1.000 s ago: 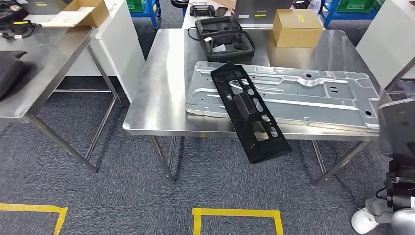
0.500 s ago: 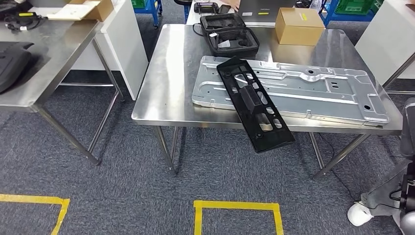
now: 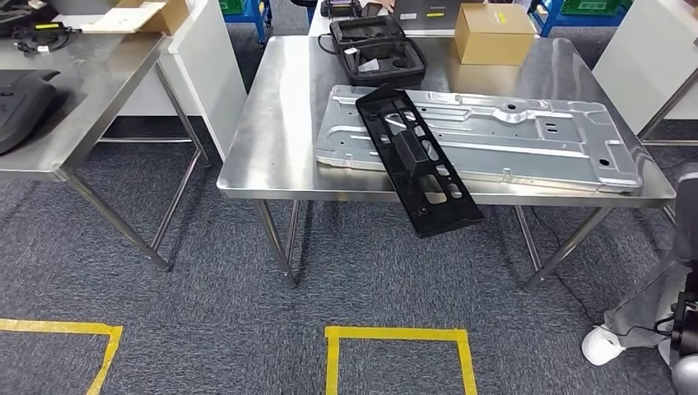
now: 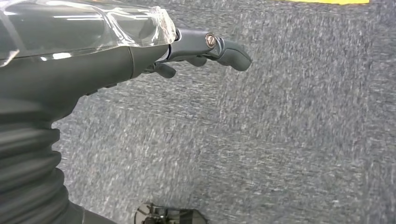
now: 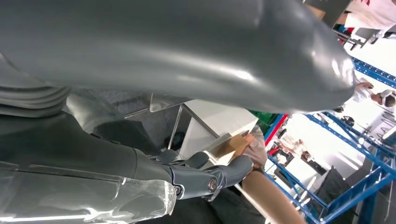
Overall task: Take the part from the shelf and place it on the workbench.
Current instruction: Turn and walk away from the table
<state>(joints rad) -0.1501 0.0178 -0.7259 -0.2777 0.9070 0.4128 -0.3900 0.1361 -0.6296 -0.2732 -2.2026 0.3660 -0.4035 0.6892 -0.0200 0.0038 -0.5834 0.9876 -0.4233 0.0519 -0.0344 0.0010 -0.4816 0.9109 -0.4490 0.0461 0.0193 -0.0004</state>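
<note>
The left hand (image 4: 187, 51) hangs above grey carpet (image 4: 289, 140), fingers loosely extended, holding nothing. The right hand (image 5: 205, 177) is partly hidden; whether it grips anything I cannot tell. The black part (image 3: 417, 160), long with cutouts, lies slanted across the silver plate (image 3: 527, 136), overhanging the workbench (image 3: 272, 123) front edge.

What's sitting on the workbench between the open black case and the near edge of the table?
In the head view, a large silver metal plate lies between the open black case and the workbench's near edge, with a long black panel lying across it, overhanging that edge.
</note>
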